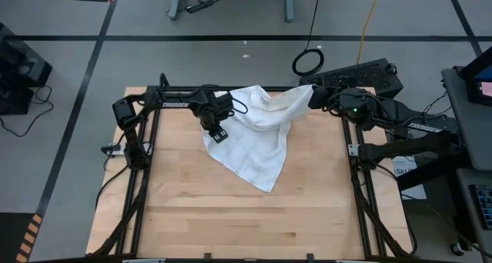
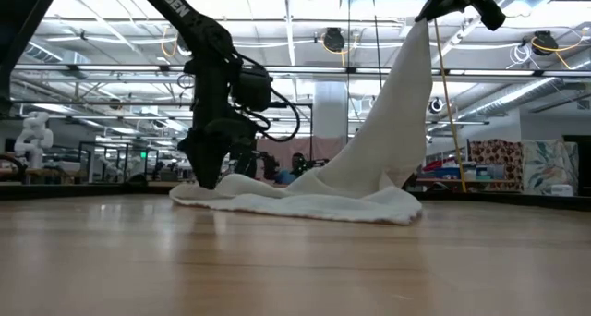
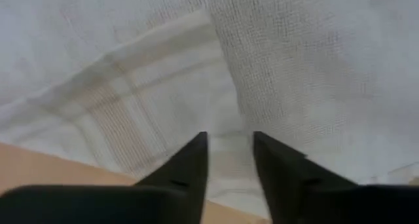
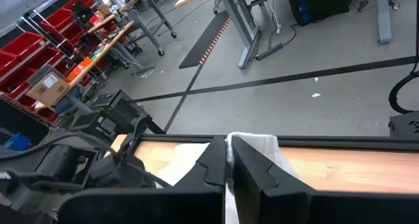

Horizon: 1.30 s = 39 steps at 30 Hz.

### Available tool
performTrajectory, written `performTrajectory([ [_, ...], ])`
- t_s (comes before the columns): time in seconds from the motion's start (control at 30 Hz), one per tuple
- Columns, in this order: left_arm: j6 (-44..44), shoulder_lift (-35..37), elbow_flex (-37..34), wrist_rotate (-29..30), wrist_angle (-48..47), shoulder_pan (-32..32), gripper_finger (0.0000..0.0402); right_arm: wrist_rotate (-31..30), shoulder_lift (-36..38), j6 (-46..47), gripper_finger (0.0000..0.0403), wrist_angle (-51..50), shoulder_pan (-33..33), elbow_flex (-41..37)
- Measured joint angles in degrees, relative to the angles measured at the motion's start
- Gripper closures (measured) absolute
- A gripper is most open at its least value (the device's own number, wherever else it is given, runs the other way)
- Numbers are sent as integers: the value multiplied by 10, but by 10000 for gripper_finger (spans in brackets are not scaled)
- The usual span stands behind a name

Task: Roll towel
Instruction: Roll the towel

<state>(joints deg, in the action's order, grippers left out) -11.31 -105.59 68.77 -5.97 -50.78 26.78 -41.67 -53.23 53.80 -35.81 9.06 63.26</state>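
Observation:
The white towel (image 1: 257, 136) with thin grey check lines lies partly on the wooden table (image 1: 231, 224). Its far right end is lifted high, and from there it slopes down to a crumpled heap (image 2: 305, 203) on the wood. One corner (image 1: 269, 188) points toward the near edge. My left gripper (image 1: 218, 134) points straight down at the towel's left end, partly open. My right gripper (image 1: 310, 96) is high over the table's far right corner, shut on the raised end. My left gripper comes from above, fingers pointing down, and has its two parted fingertips just over the towel, near the checked hem at the towel's left end. That end lies on the table (image 2: 199, 194). My right gripper pinches the towel's upper end (image 4: 252, 145) between its shut fingers, reaching almost level from the table's right side. The cloth hangs below it (image 2: 406, 85) in a long drape, drawn fairly straight, with its lower part resting on the table.
Black frame rails (image 1: 146, 178) run along the table's left and right edges (image 1: 361, 186). A black keyboard-like box (image 1: 361, 74) and a cable loop (image 1: 307, 61) sit beyond the far right corner. Bare wood stretches across the near half (image 1: 254, 232).

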Motion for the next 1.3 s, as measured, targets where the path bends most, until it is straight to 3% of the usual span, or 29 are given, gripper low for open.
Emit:
performTrajectory([
  [0.2,-6,0,-20,63,43,-32,164,10,0,0,403,0,0,0],
  [0.33,-19,0,-39,125,48,-40,155,14,0,0,403,0,0,0],
  [0.47,-19,1,-55,130,68,-37,202,15,0,0,403,0,0,0],
  [0.7,-21,22,-65,116,62,-33,369,15,2,-7,403,-3,0,0],
  [0.77,-42,40,-65,91,59,-32,390,15,5,-7,403,-12,0,0],
  [0.87,-82,66,-64,54,35,-30,371,15,14,-6,403,-31,0,0],
  [1.13,-100,82,-65,54,9,-40,274,12,36,-7,403,-50,0,0],
  [1.3,-94,83,-72,66,39,-38,276,12,38,-7,403,-54,0,0],
])
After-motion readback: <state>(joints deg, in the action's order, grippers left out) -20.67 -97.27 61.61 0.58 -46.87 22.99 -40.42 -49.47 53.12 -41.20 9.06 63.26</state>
